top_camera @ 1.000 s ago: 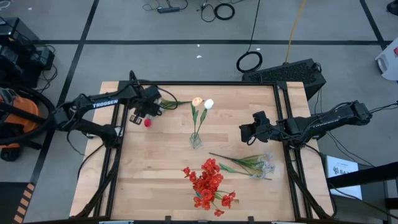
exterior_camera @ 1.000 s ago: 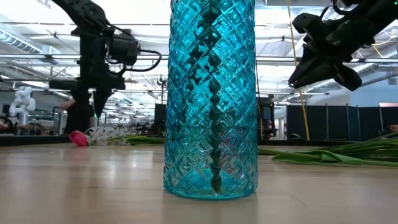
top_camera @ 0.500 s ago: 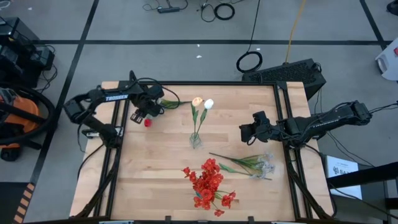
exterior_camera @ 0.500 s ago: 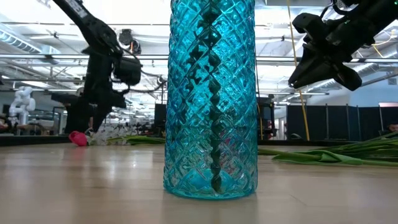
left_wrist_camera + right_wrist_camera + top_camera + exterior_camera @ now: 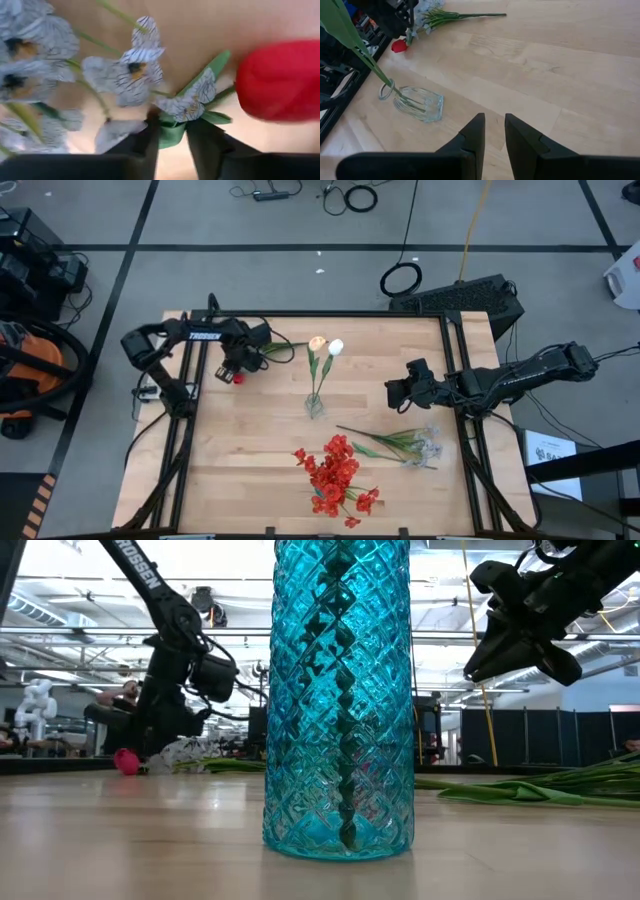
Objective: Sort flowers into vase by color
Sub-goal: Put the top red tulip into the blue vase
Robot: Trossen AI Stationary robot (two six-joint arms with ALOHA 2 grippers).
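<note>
My left gripper is low at the table's far left, over a pale bluish-white spray whose stem lies on the wood. A red tulip bud lies right beside it. The gripper is closing on a green leaf of the red tulip. A clear glass vase at mid-table holds a peach tulip and a white tulip. Red clustered blooms and a second pale spray lie nearer. My right gripper hovers slightly open right of the vase. My left gripper is closing on a green leaf of the red tulip between its two fingers. It comes from above, slanting down. The spray still lies on the table, with the red bud just beside the fingers.
A tall teal cut-glass vase stands close before the low camera. A green stem lies on the right side of the table. Bare wood stretches between the clear vase and the left edge. A person is in the room behind.
My left gripper has come down from above the pale spray to table height and tipped over toward it, while the arm's elbow folded in toward the table. The flowers and my right arm have stayed where they were.
</note>
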